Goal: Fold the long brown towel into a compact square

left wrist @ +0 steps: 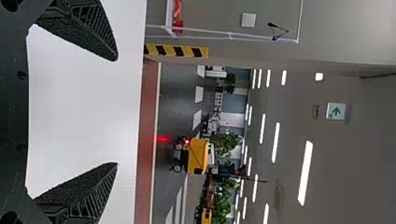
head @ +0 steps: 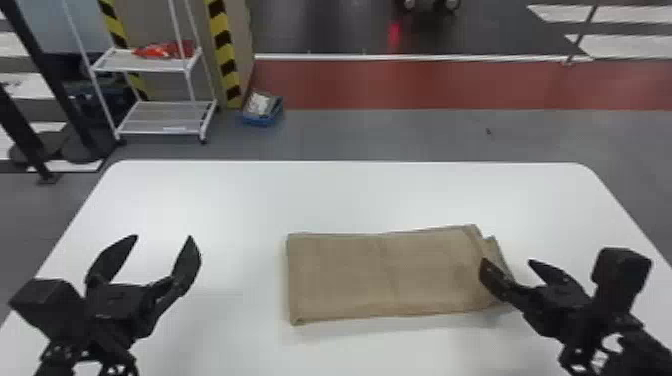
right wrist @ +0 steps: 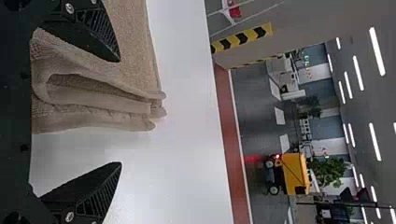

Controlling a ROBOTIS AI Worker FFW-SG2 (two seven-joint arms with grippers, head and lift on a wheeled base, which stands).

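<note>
The brown towel [head: 385, 275] lies flat on the white table as a folded rectangle, wider than it is deep, with an uneven, stepped right end. Left of it, separated by bare tabletop, my left gripper [head: 162, 242] stands open and holds nothing. My right gripper [head: 507, 265] is open at the towel's right end, one finger overlapping that end in the head view. In the left wrist view my left gripper [left wrist: 116, 112] has its fingers wide apart. In the right wrist view, stacked rounded folds of the towel [right wrist: 93, 100] show between the spread fingers of my right gripper [right wrist: 120, 112].
The white table [head: 200, 195] has its far edge well beyond the towel. Past it on the floor stand a white wire shelf cart [head: 165, 117] and a blue box [head: 262, 110], both off the table.
</note>
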